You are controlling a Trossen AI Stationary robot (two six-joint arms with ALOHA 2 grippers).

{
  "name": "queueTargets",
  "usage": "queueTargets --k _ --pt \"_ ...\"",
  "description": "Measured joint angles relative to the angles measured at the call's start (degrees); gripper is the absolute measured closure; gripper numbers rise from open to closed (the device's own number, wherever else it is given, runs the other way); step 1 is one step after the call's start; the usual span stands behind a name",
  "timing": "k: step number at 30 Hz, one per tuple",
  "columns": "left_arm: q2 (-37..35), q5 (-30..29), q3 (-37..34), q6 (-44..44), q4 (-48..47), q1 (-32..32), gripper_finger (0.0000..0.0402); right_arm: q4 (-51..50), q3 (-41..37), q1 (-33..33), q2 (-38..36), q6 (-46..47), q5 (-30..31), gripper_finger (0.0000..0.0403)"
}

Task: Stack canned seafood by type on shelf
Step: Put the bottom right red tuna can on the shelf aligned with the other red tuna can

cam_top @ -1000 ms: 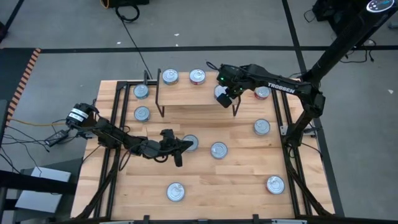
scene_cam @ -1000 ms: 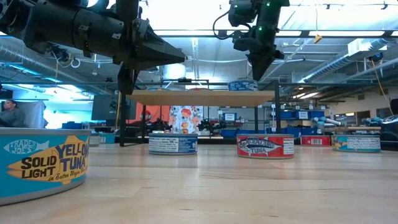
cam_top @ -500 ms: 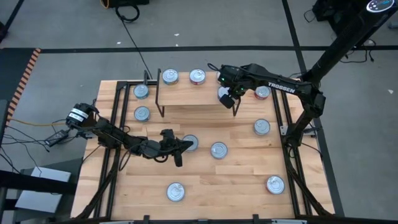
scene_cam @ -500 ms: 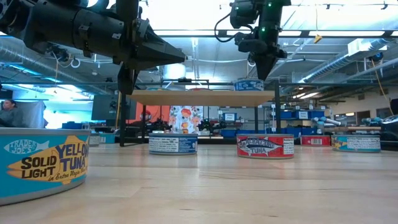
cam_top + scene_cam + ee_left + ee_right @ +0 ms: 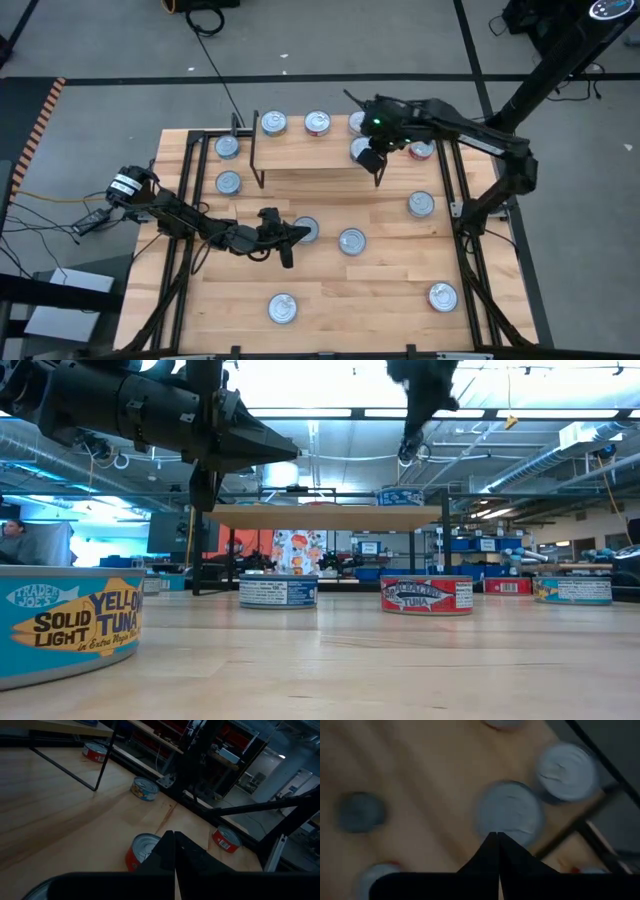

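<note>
Overhead, the right gripper (image 5: 377, 172), fingers pressed together and empty, hangs above a tin (image 5: 361, 149) on the shelf (image 5: 310, 152). The left gripper (image 5: 289, 237), likewise closed on nothing, waits mid-table

The shelf (image 5: 315, 153), a light plank on thin black legs, stands at the far side of the worktop. One blue-labelled tin (image 5: 361, 149) sits upright on its right end, directly under the closed right gripper (image 5: 378, 178). Beyond that gripper, on the shelf's far edge, lie three more silver-topped tins (image 5: 317, 123), and a red-rimmed one (image 5: 422, 150) lies just to its right. Two tins (image 5: 228, 183) rest past the shelf's left end. A tin (image 5: 308, 230) lies right at the tip of the closed left gripper (image 5: 292, 236), with a red-labelled tin (image 5: 351, 241) just beyond. Others (image 5: 282, 308) lie well apart nearer the front edge, all upright.
</note>
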Motion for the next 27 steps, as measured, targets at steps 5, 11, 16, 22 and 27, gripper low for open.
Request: queueTargets --k 5,11,16,22,27 --pt "0.0 3.5 0.4 1.3 -0.2 0.0 0.0400 0.0 -0.7 9.1 -4.9 1.7 -3.1 0.0399" --pt "0.0 10.1 2.3 4.0 -0.7 1.3 0.0400 5.9 -12.8 21.1 -12.2 9.1 -4.7 0.0401" --pt "0.0 16.9 4.1 4.6 -1.0 3.5 0.0400 16.8 -26.7 31.9 -19.6 23.9 -6.2 0.0402" --pt "0.0 22.0 6.3 4.7 -4.4 5.3 0.0400 18.9 -35.8 46.5 -23.5 42.5 -4.1 0.0402" --pt "0.0 22.7 8.7 4.8 -10.1 5.6 0.0400 17.5 -40.7 56.3 -23.3 52.1 -6.8 0.0402"
